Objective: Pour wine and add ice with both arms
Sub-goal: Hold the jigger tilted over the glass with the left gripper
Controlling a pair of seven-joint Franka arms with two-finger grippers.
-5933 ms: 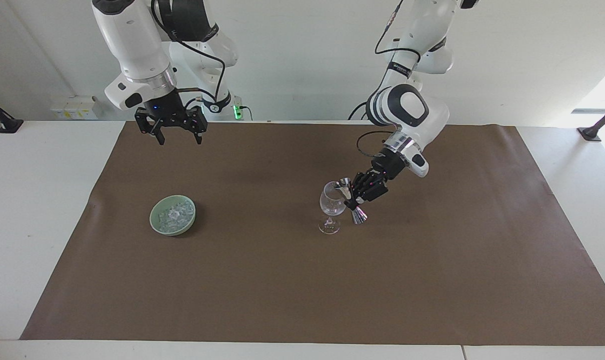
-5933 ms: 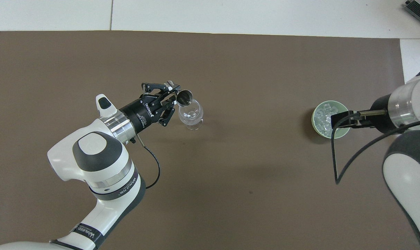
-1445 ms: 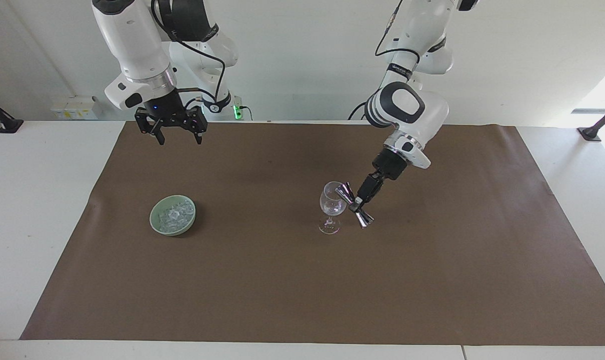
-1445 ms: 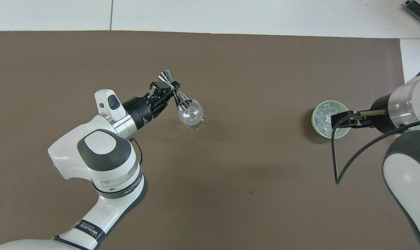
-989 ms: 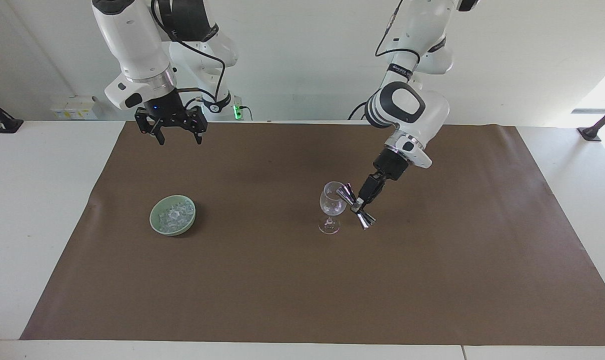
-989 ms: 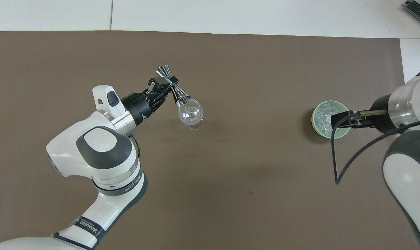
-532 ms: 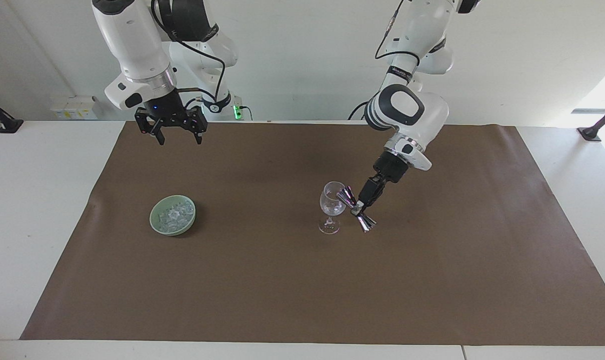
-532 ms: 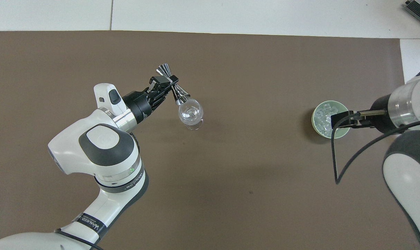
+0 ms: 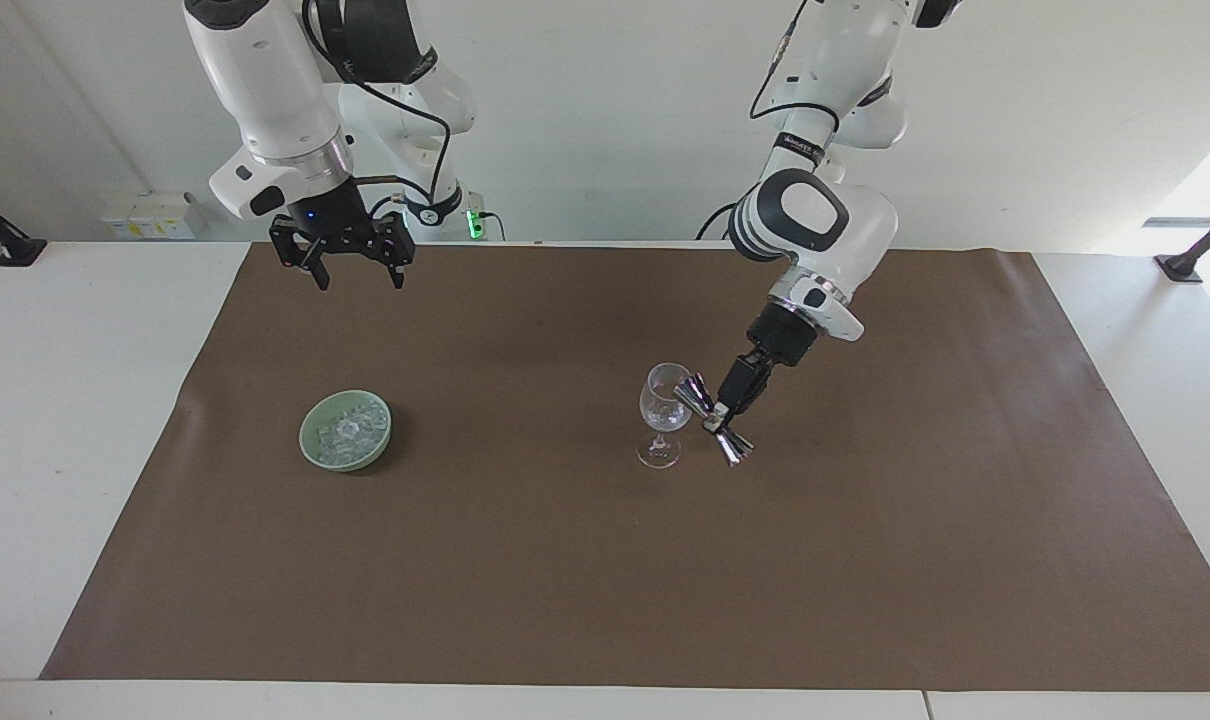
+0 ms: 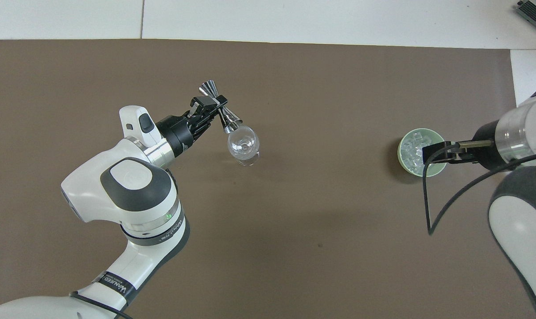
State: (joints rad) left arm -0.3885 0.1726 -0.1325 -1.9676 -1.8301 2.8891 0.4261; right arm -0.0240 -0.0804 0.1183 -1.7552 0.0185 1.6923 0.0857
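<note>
The left gripper (image 9: pixel 717 417) pinches a tilted steel jigger (image 9: pixel 711 420) at the wine glass (image 9: pixel 662 412) rim; any liquid is indiscernible. The right gripper (image 9: pixel 354 278) hangs spread, partly hiding the ice (image 10: pixel 413 148) bowl (image 10: pixel 403 160) overhead.

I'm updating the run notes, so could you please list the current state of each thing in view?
Left tool: shut on the jigger, beside the wine glass.
Jigger: tipped, one mouth at the glass's rim.
Wine glass: upright on the brown mat.
Green bowl: upright on the mat, holding ice.
Right tool: open, holding nothing, waiting in the air at the right arm's end.
</note>
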